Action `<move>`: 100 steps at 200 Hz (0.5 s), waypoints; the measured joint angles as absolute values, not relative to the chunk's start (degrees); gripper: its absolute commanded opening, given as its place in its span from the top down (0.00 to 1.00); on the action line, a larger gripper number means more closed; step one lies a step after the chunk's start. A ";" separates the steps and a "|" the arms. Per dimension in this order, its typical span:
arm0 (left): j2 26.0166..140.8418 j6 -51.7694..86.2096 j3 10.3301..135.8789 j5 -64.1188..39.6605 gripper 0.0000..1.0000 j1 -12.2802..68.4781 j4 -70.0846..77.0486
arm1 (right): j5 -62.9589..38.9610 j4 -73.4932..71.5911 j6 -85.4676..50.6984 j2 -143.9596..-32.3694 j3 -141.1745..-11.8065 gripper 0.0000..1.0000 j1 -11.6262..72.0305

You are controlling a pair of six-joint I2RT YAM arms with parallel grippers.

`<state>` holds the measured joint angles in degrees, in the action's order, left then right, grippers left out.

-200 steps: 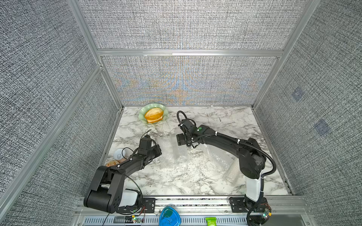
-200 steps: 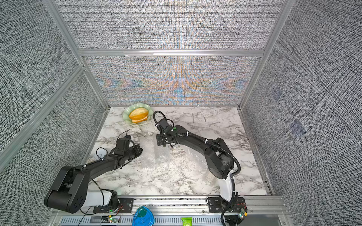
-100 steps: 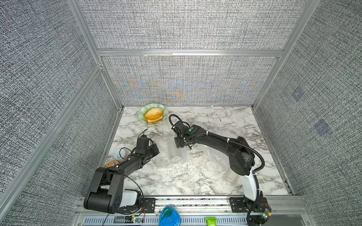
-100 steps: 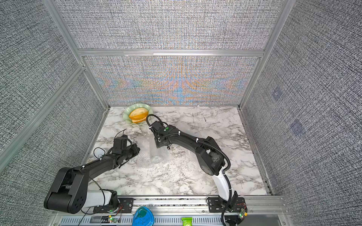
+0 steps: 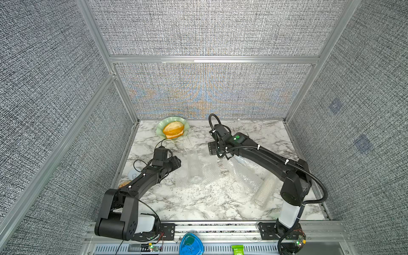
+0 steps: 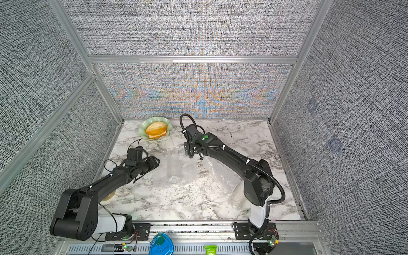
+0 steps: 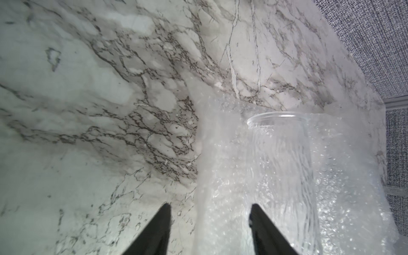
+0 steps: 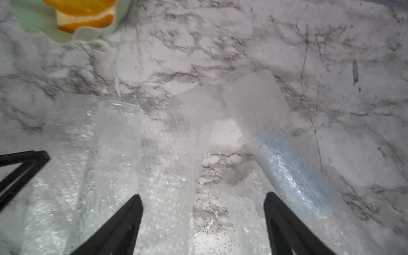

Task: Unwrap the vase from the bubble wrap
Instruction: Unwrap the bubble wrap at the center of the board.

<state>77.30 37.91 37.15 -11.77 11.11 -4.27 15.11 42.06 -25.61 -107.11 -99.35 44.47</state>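
- On the left side of the marble table (image 5: 198,205), my left gripper (image 7: 209,229) sits low with its two fingers apart and nothing between them but the near edge of the bubble wrap (image 7: 220,176); a second ago the fingers were together, so it has just let go.
- The left arm itself has barely shifted since the earlier frames; only the fingers have changed.
- Just right of that gripper lies the vase (image 5: 194,167), clear ribbed glass, on its side on a flattened sheet of wrap. Its long axis runs from the front of the table toward the back wall, with the open mouth (image 7: 277,117) at the far end.
- In both top views the glass looks bare on top, so I judge it is mostly unwrapped, lying on the sheet rather than inside it.
- The coming move turns on this: the vase lies between my two grippers, side-on to both, and the left one is nearer its body.
- Right of the vase, my right gripper (image 8: 203,209) hangs above the wrap with its fingers wide apart, holding nothing. It has swung back toward the right since half a second ago.
- Under the right arm is a crumpled loose sheet (image 5: 245,174), and further right a rolled piece (image 5: 263,189) lies well apart.
- At the back left, a green dish (image 5: 160,130) with something orange in it stands clear of the work.
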 measured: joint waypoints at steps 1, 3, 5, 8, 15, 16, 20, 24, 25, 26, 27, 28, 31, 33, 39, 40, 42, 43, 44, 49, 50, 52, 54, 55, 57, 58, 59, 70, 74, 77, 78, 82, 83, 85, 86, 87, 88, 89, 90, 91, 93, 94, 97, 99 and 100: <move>77.25 37.93 37.32 -11.75 0.27 11.11 -4.47 | 15.07 42.04 -25.61 -107.22 -99.55 0.17 44.49; 77.23 37.91 37.50 -11.73 0.26 11.11 -4.64 | 14.85 42.04 -25.61 -107.61 -100.20 0.17 44.49; 77.17 37.85 37.78 -11.68 0.25 11.11 -4.97 | 14.37 42.15 -25.58 -108.05 -100.90 0.17 44.51; 77.06 37.78 38.26 -11.62 0.25 11.09 -5.52 | 14.13 42.28 -25.52 -108.71 -101.91 0.17 44.53; 76.79 37.67 39.20 -11.18 0.24 11.11 -6.57 | 13.65 43.00 -25.36 -110.61 -104.75 0.17 44.66; 76.77 37.67 39.31 -11.09 0.23 11.11 -6.66 | 13.47 43.13 -25.34 -111.04 -105.34 0.17 44.71; 76.60 37.58 39.94 -10.63 0.22 11.11 -7.44 | 13.04 43.51 -25.23 -112.09 -106.85 0.16 44.80; 76.38 37.47 40.62 -10.33 0.21 11.11 -8.19 | 12.69 44.01 -25.12 -113.38 -108.68 0.16 44.97; 76.34 37.47 40.75 -10.31 0.21 11.11 -8.34 | 12.56 44.21 -25.10 -113.84 -109.34 0.16 45.01; 76.31 37.47 40.86 -10.26 0.21 11.11 -8.49 | 12.56 44.29 -25.06 -114.06 -109.67 0.16 45.04; 76.25 37.47 41.08 -10.24 0.20 11.11 -8.73 | 12.62 44.42 -24.97 -114.48 -110.21 0.16 45.08; 76.23 37.47 41.19 -10.22 0.20 11.11 -8.86 | 12.64 44.47 -24.97 -114.69 -110.52 0.16 45.12; 76.07 37.39 41.69 -9.96 0.19 11.11 -9.39 | 12.19 44.84 -24.93 -115.59 -111.72 0.16 45.23; 75.99 37.32 42.06 -9.76 0.19 11.11 -9.78 | 11.99 45.15 -24.86 -116.31 -112.71 0.16 45.32; 75.72 37.06 43.18 -8.84 0.17 11.11 -10.92 | 11.33 46.13 -24.75 -118.32 -115.42 0.16 45.54; 75.70 37.04 43.29 -8.78 0.17 11.11 -11.05 | 11.35 46.24 -24.77 -118.54 -115.70 0.16 45.56; 75.64 36.95 43.70 -8.56 0.16 11.11 -11.46 | 11.27 46.54 -24.75 -119.17 -116.62 0.16 45.67; 75.59 36.88 43.99 -8.45 0.16 11.11 -11.81 | 11.16 46.65 -24.77 -119.44 -116.92 0.16 45.69; 75.59 36.86 44.14 -8.40 0.16 11.11 -11.97 | 10.96 47.00 -24.77 -119.92 -117.58 0.16 45.78; 75.53 36.62 45.12 -8.14 0.16 11.11 -12.88 | 10.70 47.77 -24.73 -121.40 -119.59 0.16 45.89; 75.53 36.51 45.39 -7.94 0.16 11.11 -13.10 | 10.55 47.86 -24.75 -121.62 -119.90 0.16 45.89; 75.53 36.40 45.82 -7.64 0.15 11.11 -13.50 | 10.26 48.21 -24.73 -122.28 -120.77 0.16 45.93; 75.53 36.34 46.11 -7.49 0.15 11.11 -13.74 | 10.17 48.53 -24.73 -122.87 -121.56 0.16 46.00; 75.53 36.29 46.37 -7.42 0.15 11.11 -13.96 | 10.13 48.62 -24.71 -123.09 -121.82 0.16 46.04; 75.53 36.21 46.81 -7.33 0.15 11.11 -14.37 | 9.82 48.95 -24.67 -123.74 -122.69 0.16 46.13; 75.53 36.18 46.94 -7.27 0.15 11.11 -14.50 | 9.67 49.19 -24.64 -124.16 -123.26 0.16 46.15; 75.53 36.10 47.22 -7.18 0.15 11.11 -14.79 | 9.65 49.28 -24.62 -124.36 -123.50 0.16 46.17; 75.53 35.20 49.47 -6.22 0.13 11.11 -17.23 | 8.64 50.83 -24.36 -127.39 -127.35 0.15 46.39; 75.53 34.70 50.39 -5.96 0.11 11.11 -18.24 | 8.56 51.40 -24.38 -128.44 -128.73 0.15 46.48; 75.53 34.41 51.05 -5.72 0.10 11.11 -18.90 | 8.34 51.70 -24.36 -129.21 -129.64 0.15 46.50; 75.53 34.30 51.35 -5.56 0.10 11.11 -19.27 | 8.29 51.79 -24.36 -129.38 -129.86 0.15 46.52; 75.53 33.91 52.27 -5.13 0.09 11.09 -20.23 | 8.05 52.18 -24.36 -130.39 -131.04 0.14 46.54; 75.53 33.82 52.45 -5.04 0.09 11.09 -20.43 | 7.94 52.27 -24.36 -130.56 -131.24 0.14 46.54; 75.53 33.58 52.90 -4.80 0.08 11.09 -20.95 | 7.62 52.53 -24.36 -131.07 -131.83 0.14 46.54; 75.53 33.52 53.06 -4.71 0.08 11.09 -21.12 | 7.46 52.69 -24.34 -131.35 -132.20 0.14 46.52; 75.53 33.36 53.32 -4.54 0.08 11.09 -21.39 | 7.40 52.77 -24.36 -131.48 -132.40 0.14 46.52; 75.53 33.32 53.45 -4.47 0.08 11.09 -21.52 | 7.27 52.93 -24.36 -131.81 -132.77 0.14 46.52; 75.50 33.21 53.71 -4.40 0.08 11.09 -21.76 | 7.18 52.99 -24.36 -131.98 -132.94 0.14 46.52; 75.48 33.15 53.84 -4.43 0.08 11.09 -21.89 | 7.05 53.17 -24.34 -132.29 -133.34 0.14 46.50; 75.48 33.01 54.11 -4.40 0.08 11.09 -22.17 | 7.03 53.28 -24.34 -132.46 -133.53 0.14 46.50; 75.46 32.84 54.48 -4.25 0.07 11.09 -22.57 | 7.07 53.54 -24.36 -132.94 -134.15 0.13 46.48; 75.44 32.77 54.61 -4.23 0.07 11.09 -22.68 | 7.07 53.60 -24.36 -133.08 -134.32 0.13 46.48; 75.40 32.38 55.24 -4.12 0.07 11.09 -23.46 | 7.01 53.87 -24.36 -133.73 -135.04 0.13 46.48; 75.37 32.21 55.48 -4.01 0.07 11.09 -23.75 | 7.01 54.02 -24.36 -134.21 -135.55 0.13 46.46; 75.35 31.99 55.70 -3.95 0.07 11.09 -24.01 | 7.03 54.06 -24.36 -134.34 -135.70 0.13 46.46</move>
<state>75.35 31.99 55.70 -3.95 11.09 -24.01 7.03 54.06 -24.36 -134.34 -135.70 46.46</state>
